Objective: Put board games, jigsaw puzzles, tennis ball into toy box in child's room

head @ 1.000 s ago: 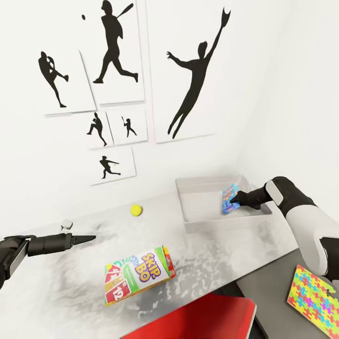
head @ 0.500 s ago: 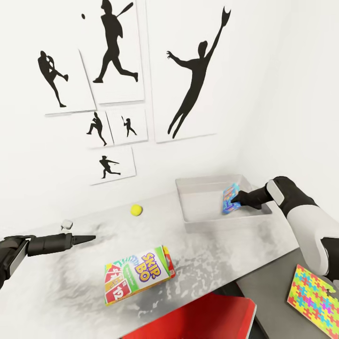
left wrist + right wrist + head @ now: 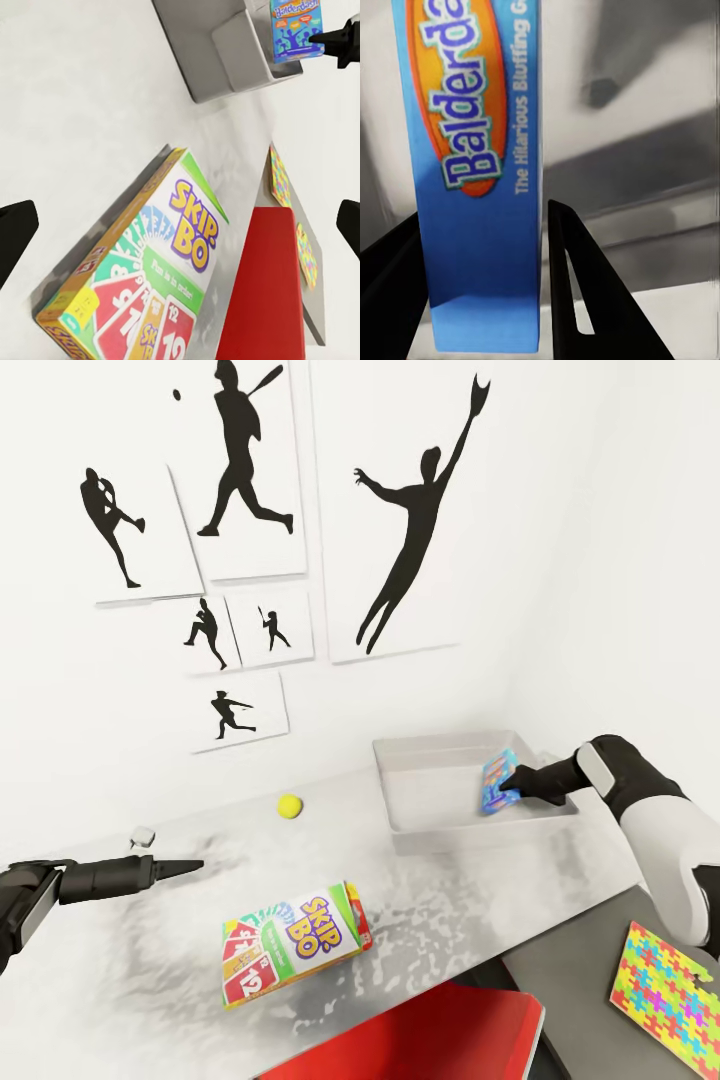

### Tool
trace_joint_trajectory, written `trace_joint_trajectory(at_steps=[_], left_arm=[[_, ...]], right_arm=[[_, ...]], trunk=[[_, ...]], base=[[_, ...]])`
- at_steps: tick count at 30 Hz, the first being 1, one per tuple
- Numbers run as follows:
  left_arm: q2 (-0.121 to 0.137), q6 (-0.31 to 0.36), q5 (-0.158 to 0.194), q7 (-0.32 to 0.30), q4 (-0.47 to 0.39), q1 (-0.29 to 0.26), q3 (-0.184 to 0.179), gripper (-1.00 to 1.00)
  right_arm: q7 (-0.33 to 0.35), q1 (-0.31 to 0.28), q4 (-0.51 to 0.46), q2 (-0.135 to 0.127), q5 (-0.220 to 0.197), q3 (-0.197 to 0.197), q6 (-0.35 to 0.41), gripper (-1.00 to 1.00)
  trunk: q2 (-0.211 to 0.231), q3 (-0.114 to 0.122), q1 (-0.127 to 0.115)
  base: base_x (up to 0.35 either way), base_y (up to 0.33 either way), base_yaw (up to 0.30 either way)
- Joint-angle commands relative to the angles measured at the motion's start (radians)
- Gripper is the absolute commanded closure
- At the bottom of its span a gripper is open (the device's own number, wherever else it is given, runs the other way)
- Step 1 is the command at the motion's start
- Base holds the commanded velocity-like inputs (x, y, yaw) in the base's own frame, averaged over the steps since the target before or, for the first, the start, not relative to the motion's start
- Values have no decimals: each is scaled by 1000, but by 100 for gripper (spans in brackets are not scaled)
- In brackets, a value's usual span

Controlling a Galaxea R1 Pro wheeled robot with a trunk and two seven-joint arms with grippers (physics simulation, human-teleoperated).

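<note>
the right gripper (image 3: 510, 784) is clamping the blue rectangular balderdash game box (image 3: 495, 782), holding it upright inside the shallow pale grey toy box (image 3: 420, 830) near the mottled grey-white tabletop's (image 3: 150, 980) far right corner.

Head view: high, facing down over table (image 3: 480, 900) toward poster wall; left wrist view: low above tabletop, close on SKIP-BO box (image 3: 142, 277), toy box (image 3: 225, 45) beyond, both shared with head view; right wrist view: very near blue game box (image 3: 480, 187).

Right tool (image 3: 507, 787) clamped, left tool (image 3: 190, 867) spread wide
</note>
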Motion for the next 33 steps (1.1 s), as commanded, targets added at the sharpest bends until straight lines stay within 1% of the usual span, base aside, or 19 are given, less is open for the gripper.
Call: trace_joint_trajectory(at_steps=[1,8,19,33], left_arm=[[0,10,1,-3,0,-1,0,-100],[0,10,1,-3,0,-1,0,-100],[0,10,1,-2,0,-1,0,-100],[0,10,1,-3,0,-1,0,-100]], right_arm=[[4,-1,0,-3,0,-3,4,100],[6,-9,0,-8,-1,-4,4,100],[7,-24,-1,2,-4,-4,4,100],[7,-35,0,4,-4,-4,4,100]], trunk=[[-2,-2,1],[-2,-2,1],[-2,-3,1],[-2,-23,1]], base=[[0,0,0],[0,0,0],[0,0,0],[0,0,0]])
